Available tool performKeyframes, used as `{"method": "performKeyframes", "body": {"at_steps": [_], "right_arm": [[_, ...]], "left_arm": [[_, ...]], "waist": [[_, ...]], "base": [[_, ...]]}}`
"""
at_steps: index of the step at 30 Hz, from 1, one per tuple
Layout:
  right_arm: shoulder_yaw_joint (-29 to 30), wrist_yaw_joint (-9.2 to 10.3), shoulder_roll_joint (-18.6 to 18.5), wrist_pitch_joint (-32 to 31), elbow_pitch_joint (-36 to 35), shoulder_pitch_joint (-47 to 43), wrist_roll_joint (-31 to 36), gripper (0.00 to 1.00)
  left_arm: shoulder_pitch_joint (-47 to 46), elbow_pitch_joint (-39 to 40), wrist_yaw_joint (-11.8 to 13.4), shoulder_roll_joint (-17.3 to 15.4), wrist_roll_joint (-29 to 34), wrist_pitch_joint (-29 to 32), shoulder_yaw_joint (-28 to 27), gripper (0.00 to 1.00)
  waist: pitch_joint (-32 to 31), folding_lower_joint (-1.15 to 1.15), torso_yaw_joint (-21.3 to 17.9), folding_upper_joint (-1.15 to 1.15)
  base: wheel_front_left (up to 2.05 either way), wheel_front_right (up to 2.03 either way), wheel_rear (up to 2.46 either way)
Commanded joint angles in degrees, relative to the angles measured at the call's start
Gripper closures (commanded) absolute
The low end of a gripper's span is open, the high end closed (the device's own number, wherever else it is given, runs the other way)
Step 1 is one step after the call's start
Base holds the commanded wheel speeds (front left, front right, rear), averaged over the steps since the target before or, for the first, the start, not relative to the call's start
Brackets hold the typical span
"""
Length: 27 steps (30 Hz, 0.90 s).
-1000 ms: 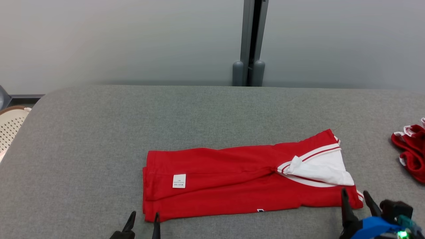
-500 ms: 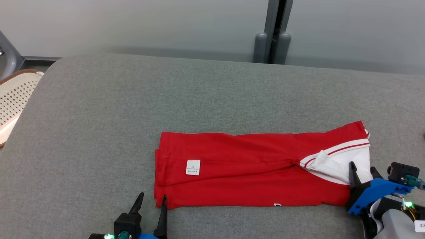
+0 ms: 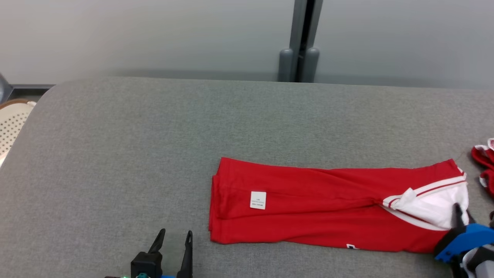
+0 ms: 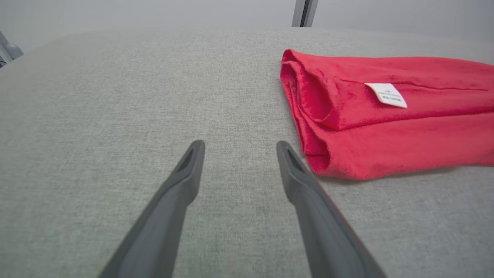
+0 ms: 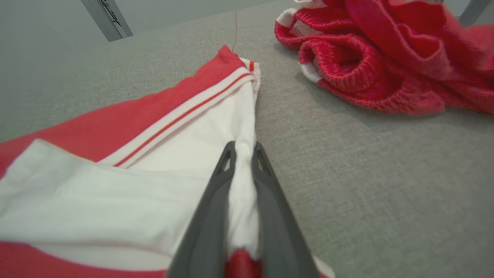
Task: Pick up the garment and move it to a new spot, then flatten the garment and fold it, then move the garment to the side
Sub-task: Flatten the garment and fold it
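Note:
The garment [image 3: 308, 208] is a red shirt folded into a long strip on the grey table, with a white striped panel at its right end. My right gripper [image 3: 461, 216] is shut on the white edge at that end; in the right wrist view the gripper [image 5: 243, 148] pinches a ridge of white cloth of the garment [image 5: 135, 185]. My left gripper [image 3: 175, 235] stands open just left of the strip's near left corner, touching nothing. In the left wrist view the gripper [image 4: 239, 146] rests over bare table, with the garment [image 4: 386, 127] and its white label to the right.
A second crumpled red and white garment [image 3: 484, 166] lies at the right edge, close beyond the held end [image 5: 386, 58]. A pale perforated basket [image 3: 11, 123] stands off the table's left side. A grey post [image 3: 299, 58] rises behind the padded table [image 3: 154, 135].
The right gripper's fingers have gone from open to shut on the white edge. The garment now lies farther right of the left gripper. The head camera has shifted.

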<state>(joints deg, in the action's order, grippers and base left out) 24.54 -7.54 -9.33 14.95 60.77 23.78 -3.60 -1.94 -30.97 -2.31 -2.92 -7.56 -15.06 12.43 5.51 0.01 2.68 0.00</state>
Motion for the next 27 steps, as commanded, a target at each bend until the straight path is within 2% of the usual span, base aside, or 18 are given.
{"method": "performKeyframes", "body": {"at_steps": [1,4,7,13,19,20,27], "right_arm": [[0.61,0.09,-0.62,0.25,-3.35,-0.46,0.24,1.00],[-1.11,0.05,1.35,0.27,-10.54,-1.63,-0.16,1.00],[-5.95,0.05,3.02,0.27,-18.64,-2.51,-2.85,1.00],[-20.97,0.05,5.53,0.24,-27.91,-5.61,-10.96,1.00],[-34.29,0.05,6.26,0.26,-29.54,-5.46,-17.64,1.00],[-34.29,0.05,6.26,0.26,-29.54,-5.46,-17.64,1.00],[-43.75,0.05,6.39,0.26,-25.23,-2.51,-21.50,1.00]], "left_arm": [[0.13,0.29,0.04,0.03,-0.30,-0.14,0.45,0.00],[0.25,0.23,0.17,-0.03,-0.82,-0.15,0.91,0.00],[0.26,0.09,0.19,0.00,-1.33,-0.14,1.92,0.00],[0.58,-0.52,0.38,-0.02,-2.32,-0.14,3.07,0.00],[0.73,-1.29,0.49,-0.01,-2.36,-0.14,3.45,0.00],[0.73,-1.29,0.49,-0.01,-2.36,-0.14,3.45,0.00],[1.50,-1.69,0.55,0.00,-2.83,-0.15,3.92,0.00]], "waist": [[-1.08,-0.01,-1.43,0.00],[-1.47,-0.01,-2.41,0.00],[-1.64,-0.01,-2.70,0.00],[-1.98,-0.01,-1.03,0.00],[-2.22,-0.01,3.47,0.00],[-2.22,-0.01,3.47,0.00],[-2.42,-0.01,9.85,0.00]], "base": [[0.00,0.00,0.00],[0.00,0.00,0.00],[0.00,0.00,0.00],[0.00,0.00,0.00],[0.00,0.00,0.00],[0.00,0.00,0.00],[0.00,0.00,0.00]]}}
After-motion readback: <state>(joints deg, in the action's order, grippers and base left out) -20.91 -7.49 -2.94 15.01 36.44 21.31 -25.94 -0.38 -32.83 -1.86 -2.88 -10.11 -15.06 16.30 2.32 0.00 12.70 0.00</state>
